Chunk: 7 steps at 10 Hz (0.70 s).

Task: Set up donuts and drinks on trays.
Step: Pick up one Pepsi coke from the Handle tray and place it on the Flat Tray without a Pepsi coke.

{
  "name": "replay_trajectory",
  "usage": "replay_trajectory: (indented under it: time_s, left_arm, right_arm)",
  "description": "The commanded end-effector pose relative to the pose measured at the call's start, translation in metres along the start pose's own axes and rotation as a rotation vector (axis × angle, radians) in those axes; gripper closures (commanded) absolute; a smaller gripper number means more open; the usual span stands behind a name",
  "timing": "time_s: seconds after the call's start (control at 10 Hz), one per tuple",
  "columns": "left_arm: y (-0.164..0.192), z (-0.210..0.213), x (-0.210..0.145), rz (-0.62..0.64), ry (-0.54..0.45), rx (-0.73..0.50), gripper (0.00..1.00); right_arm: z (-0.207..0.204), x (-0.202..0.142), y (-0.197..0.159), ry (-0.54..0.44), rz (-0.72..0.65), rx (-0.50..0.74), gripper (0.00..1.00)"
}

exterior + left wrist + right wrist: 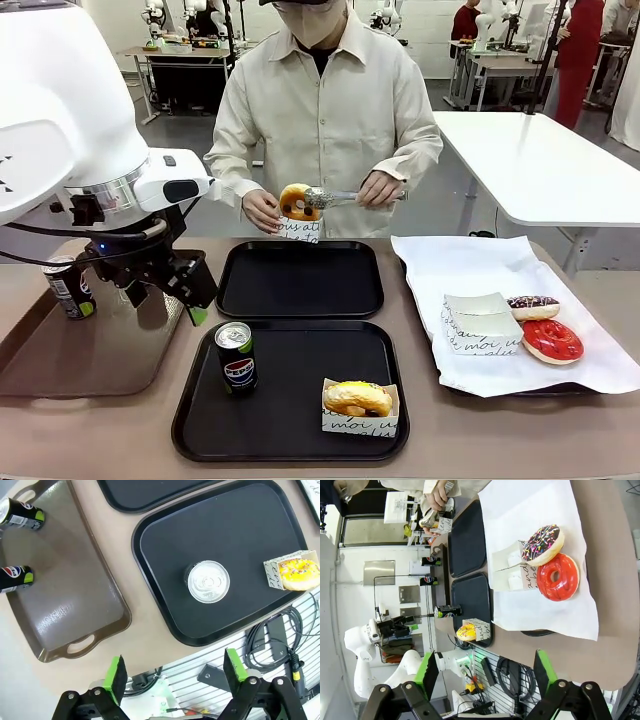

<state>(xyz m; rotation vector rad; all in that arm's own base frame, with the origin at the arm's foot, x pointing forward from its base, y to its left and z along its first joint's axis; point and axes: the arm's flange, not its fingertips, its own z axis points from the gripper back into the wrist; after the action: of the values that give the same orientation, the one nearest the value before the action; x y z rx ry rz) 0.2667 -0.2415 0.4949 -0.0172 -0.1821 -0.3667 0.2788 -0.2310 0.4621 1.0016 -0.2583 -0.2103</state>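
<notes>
Can (68,288) with green marks stands upright near the brown tray's (90,365) far-left edge. It looks the likely next pick: the far tray (300,282) lies bare, while the near tray (300,385) already carries a Pepsi can (236,357) and a sleeved yellow donut (357,398). Left gripper (175,666) hangs above the brown tray, jaws spread wide with nothing between them. To do this well, I would set the pads either side of the can's body below its silver top, come straight down, close squarely, lift clear of the rim, and stand it on the far tray's left part. Across the table a person's hand (378,187) clasps tongs around a donut (297,202). The other hand (262,210) holds its sleeve (298,231) just above that tray's far rim, so the arm should stay clear of them. Right gripper (485,672) is spread and empty too.
</notes>
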Motion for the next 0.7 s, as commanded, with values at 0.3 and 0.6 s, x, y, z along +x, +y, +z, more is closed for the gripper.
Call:
replay_trajectory:
  time_s: [0.3,0.6]
  left_arm:
    - [0.038,0.008,0.037,0.093,0.006,-0.026,0.00]
    - [0.165,0.006,0.076,0.432,0.019,-0.005,0.00]
  right_arm:
    - [0.001,0.000,0.000,-0.005,0.009,0.017,0.00]
    - [0.001,0.000,0.000,-0.005,0.009,0.017,0.00]
